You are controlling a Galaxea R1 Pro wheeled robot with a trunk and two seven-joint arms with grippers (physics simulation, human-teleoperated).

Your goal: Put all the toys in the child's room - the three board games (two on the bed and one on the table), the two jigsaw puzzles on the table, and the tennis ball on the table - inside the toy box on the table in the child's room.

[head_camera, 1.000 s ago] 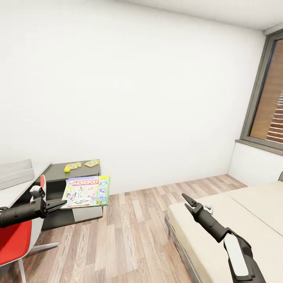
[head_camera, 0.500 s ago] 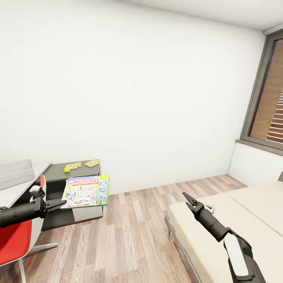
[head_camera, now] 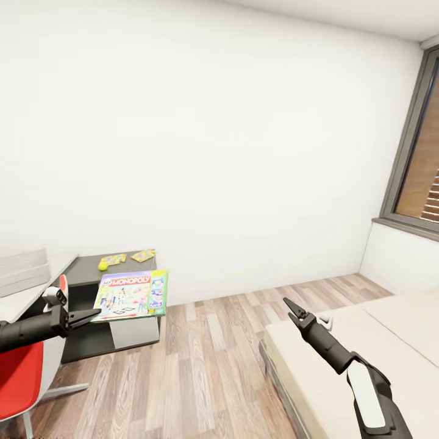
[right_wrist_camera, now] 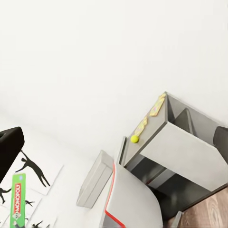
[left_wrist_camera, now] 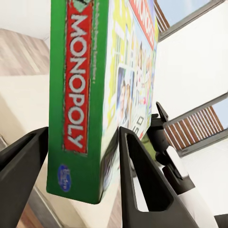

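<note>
Monopoly board game (head_camera: 130,296) sits clamped in my left gripper (head_camera: 85,316), held out flat in the air beside the dark grey corner section of the table (head_camera: 85,281); in the left wrist view the green-edged box (left_wrist_camera: 78,95) fills the gap between my two dark fingers (left_wrist_camera: 142,185), which press against its faces. My left arm reaches forward from the lower left of the head view, passing over the red chair (head_camera: 21,378). Beyond the held box, on the dark corner top, lie the two jigsaw puzzles (head_camera: 129,256) side by side with the tennis ball (head_camera: 102,266) just beside the nearer one. Further left, the light grey toy box (head_camera: 23,269) stands on the pale part of the desk. My right gripper (head_camera: 294,310) points forward over the corner of the bed (head_camera: 366,341), its fingertips spread apart with nothing between them. Wood plank floor (head_camera: 201,366) runs between desk and bed, a plain white wall (head_camera: 213,152) stands behind, and a grey-framed window (head_camera: 421,164) is at the right.
</note>
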